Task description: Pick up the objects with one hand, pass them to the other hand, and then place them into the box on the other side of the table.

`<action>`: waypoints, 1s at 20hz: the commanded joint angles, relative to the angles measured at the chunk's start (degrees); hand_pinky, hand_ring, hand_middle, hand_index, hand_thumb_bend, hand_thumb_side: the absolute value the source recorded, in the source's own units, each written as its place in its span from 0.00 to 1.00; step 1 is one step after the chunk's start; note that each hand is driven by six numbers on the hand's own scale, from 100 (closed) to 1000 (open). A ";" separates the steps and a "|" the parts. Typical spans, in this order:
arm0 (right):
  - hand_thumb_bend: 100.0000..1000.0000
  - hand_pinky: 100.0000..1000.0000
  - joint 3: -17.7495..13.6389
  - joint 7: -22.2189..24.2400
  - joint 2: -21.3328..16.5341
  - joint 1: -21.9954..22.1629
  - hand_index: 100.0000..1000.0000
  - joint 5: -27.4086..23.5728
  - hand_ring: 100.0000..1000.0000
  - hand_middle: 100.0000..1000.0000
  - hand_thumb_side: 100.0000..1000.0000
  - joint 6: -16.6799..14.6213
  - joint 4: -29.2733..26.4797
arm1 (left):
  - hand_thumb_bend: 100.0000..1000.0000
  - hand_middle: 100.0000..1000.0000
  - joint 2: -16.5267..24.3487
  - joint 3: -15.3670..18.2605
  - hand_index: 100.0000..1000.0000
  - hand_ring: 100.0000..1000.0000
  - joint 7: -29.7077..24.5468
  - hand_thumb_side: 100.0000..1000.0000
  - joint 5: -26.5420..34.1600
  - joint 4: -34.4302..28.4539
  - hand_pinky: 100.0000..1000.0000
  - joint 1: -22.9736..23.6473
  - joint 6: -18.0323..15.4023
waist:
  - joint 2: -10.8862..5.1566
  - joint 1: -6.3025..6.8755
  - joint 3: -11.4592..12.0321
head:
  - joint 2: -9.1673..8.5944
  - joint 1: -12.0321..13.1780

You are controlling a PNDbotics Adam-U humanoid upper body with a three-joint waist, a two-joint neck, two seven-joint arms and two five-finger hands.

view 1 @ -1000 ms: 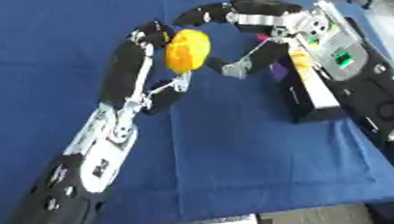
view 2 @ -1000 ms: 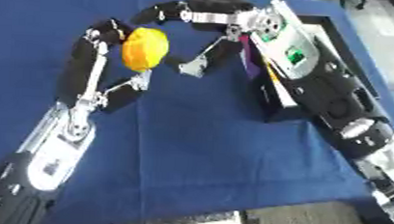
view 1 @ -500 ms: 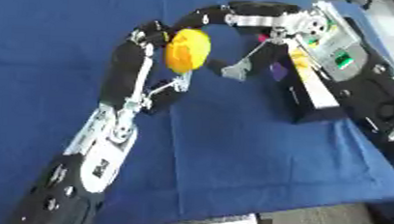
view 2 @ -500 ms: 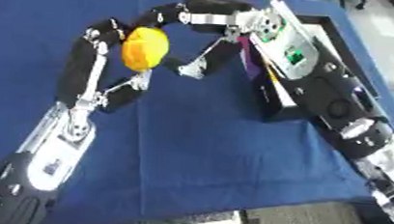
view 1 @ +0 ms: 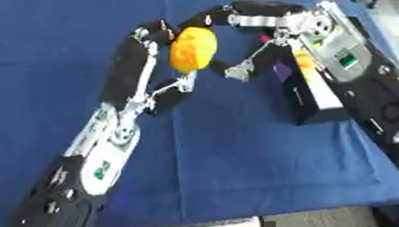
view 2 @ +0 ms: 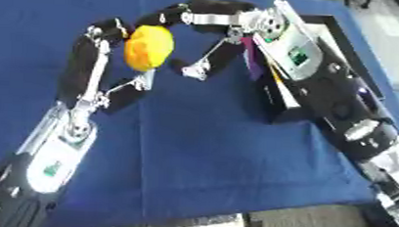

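A round yellow-orange fruit with a smooth skin [view 1: 192, 50] is up in the air over the far middle of the blue cloth-covered desk [view 1: 235, 156]. It sits between the two hands. The left hand [view 1: 155, 35] comes up from the near left corner and touches the fruit on its left side. The right hand [view 1: 209, 21] bends in from the far right and lies over the top of the fruit. The fingers of both hands are dark and spread apart around the fruit, the left hand a bit over half open and the right hand fully open.

The black open box with purple and yellow things inside [view 1: 311, 92] stands near the right edge of the desk, partly under the right arm.

The fruit looks light and a bit firm, I think, like a toy or a lemon. Its skin looks smooth, so it might slip. Because it is round, it could roll out if only two fingers pinch it. The best way to take it is probably around its fat middle, with fingers on one side and the thumb on the other. The hand that gives it away should let go only when the other hand has it all the way round.
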 commanded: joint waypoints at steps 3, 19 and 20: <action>0.00 0.91 -0.61 2.48 -0.93 -0.75 1.00 -3.29 1.00 0.78 0.00 -0.70 -1.30 | 0.00 0.53 -0.79 0.14 0.53 0.51 -0.05 0.01 0.06 -0.70 0.70 -0.91 0.13 | -0.06 0.05 -0.33 | -0.10 -0.17; 0.00 0.85 -0.71 3.31 -0.79 -0.78 0.83 -6.59 1.00 0.59 0.03 1.39 -1.70 | 0.00 0.53 -0.99 0.56 0.55 0.51 0.78 0.07 0.11 0.12 0.70 -0.70 0.55 | 0.18 0.12 -0.70 | -0.10 -0.09; 0.00 0.84 -0.72 3.14 -0.79 -0.79 0.81 -6.85 1.00 0.57 0.05 1.54 -1.60 | 0.00 0.53 -0.98 0.57 0.56 0.51 0.86 0.08 0.12 0.08 0.70 -0.69 0.54 | 0.16 0.12 -0.72 | -0.10 -0.10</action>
